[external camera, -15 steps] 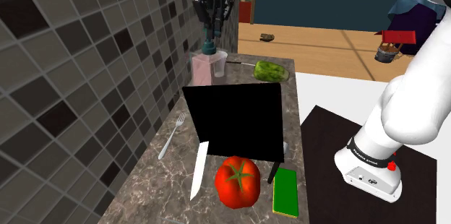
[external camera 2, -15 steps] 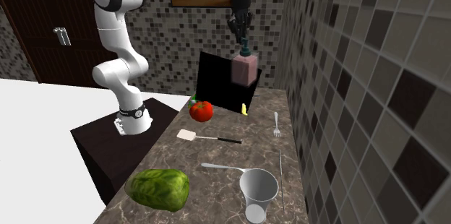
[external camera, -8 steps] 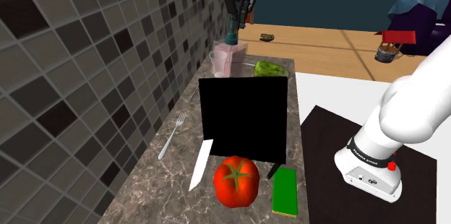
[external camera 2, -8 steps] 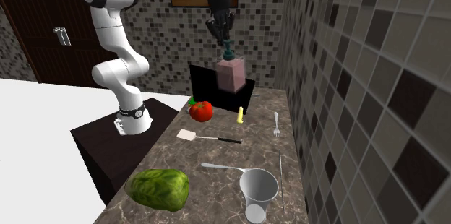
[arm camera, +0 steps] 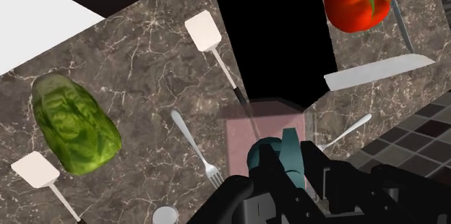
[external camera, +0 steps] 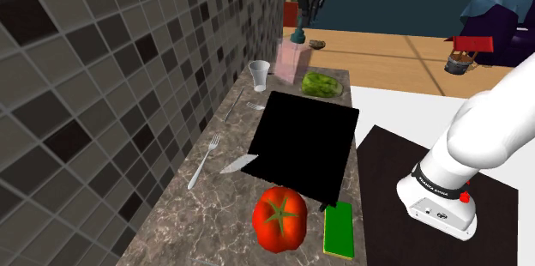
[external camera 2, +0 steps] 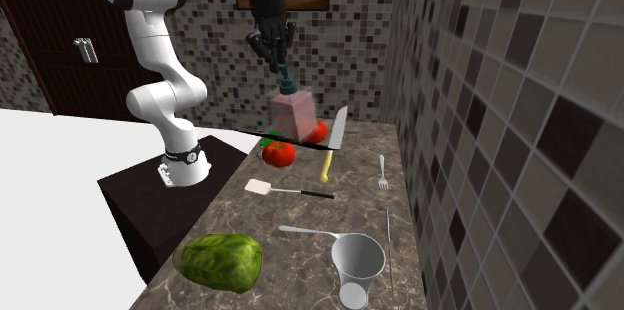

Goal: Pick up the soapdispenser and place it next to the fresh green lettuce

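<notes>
Swung along since a second ago, the white arm point(external camera 2: 155, 48) now reaches over the marble counter point(external camera 2: 300, 220), and the black panel point(external camera: 304, 146) has tipped from upright to a slant. Green lettuce point(external camera 2: 220, 260) lies near and left in the second exterior view. The pinkish soap dispenser point(external camera 2: 293, 113) hangs in the air over the panel's edge, well apart from the lettuce. The black gripper point(external camera 2: 282, 66) has its fingers closed on the dispenser's teal pump top.

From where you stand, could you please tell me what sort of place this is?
Most likely a home kitchen: a marbled counter against a mosaic-tiled wall, with a lettuce, a tomato and a fork lying on it.
</notes>
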You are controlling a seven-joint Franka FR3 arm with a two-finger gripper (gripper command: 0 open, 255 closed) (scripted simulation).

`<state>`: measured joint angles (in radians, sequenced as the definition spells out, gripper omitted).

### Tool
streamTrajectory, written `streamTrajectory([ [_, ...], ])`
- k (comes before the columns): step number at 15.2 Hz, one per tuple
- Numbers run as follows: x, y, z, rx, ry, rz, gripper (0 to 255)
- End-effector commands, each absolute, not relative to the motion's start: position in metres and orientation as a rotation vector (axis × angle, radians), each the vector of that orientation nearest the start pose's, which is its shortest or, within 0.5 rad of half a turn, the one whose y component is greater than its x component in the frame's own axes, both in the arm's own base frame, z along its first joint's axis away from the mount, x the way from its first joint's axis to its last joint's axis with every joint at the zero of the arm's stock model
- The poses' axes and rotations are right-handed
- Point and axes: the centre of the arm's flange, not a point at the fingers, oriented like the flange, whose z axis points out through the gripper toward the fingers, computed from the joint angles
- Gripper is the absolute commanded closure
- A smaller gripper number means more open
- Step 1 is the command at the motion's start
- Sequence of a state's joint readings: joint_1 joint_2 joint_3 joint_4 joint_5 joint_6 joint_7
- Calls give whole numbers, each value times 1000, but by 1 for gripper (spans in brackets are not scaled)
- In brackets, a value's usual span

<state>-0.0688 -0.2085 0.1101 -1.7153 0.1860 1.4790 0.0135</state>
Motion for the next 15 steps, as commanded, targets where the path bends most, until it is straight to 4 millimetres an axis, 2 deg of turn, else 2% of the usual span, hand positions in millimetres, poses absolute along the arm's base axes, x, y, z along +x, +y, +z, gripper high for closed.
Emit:
streamTrajectory([
  [1,472,20,659,-2979,-61,50,255],
  [9,460,-85,660,-2979,-61,50,255],
  [15,460,-85,628,-2979,-61,50,255],
])
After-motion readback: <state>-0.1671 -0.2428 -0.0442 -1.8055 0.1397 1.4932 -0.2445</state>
